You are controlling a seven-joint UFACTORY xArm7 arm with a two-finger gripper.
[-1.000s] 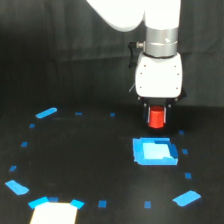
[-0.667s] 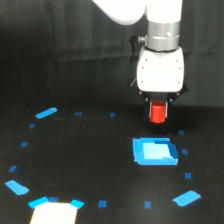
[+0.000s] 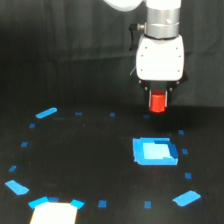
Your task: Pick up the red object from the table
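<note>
The red object [image 3: 158, 102], a short red-orange cylinder, hangs in the air under the white gripper body, well above the black table [image 3: 90, 165]. My gripper [image 3: 158, 100] is shut on it, with dark fingers on either side of its upper part. It sits over the table's far right area, up and slightly right of the larger blue square patch [image 3: 154, 151]. The cylinder's top shows between the gripper's fingers.
Small blue tape marks ring the table, with longer strips at the left [image 3: 46, 113], near left [image 3: 17, 187] and near right [image 3: 186, 198]. A pale patch [image 3: 54, 212] edged with blue tape lies at the front left. A dark curtain fills the background.
The arm has risen, carrying the red object higher above the table, away from the blue square patch. The gripper stays shut on it.
</note>
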